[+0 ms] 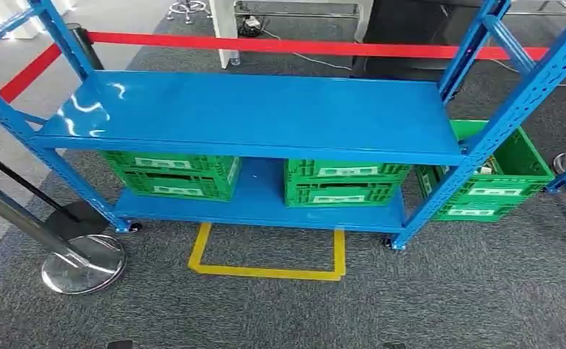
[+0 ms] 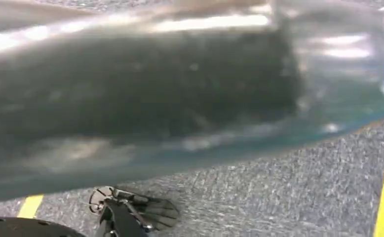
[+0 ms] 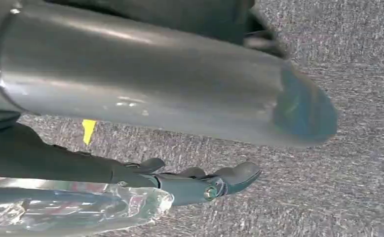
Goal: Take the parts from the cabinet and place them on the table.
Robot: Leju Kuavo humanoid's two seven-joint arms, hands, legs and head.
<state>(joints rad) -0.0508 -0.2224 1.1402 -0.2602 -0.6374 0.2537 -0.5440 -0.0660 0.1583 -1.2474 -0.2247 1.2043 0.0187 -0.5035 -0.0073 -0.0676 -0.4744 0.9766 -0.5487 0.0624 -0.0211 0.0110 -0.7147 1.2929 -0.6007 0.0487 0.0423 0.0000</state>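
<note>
While the blue cabinet (image 1: 251, 113) fills the head view, parts sit in green crates (image 1: 171, 174) at 9 and 12 o'clock on its bottom shelf and at 3 o'clock on the floor. Right robot hand (image 3: 200, 185) holds nothing; left robot hand unclear.

Six green crates (image 1: 171, 174); one blue cabinet (image 1: 258, 116).

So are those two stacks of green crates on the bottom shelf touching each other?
Apart. The head view shows the left stack and the right stack with a strip of bare blue shelf between them.
</note>
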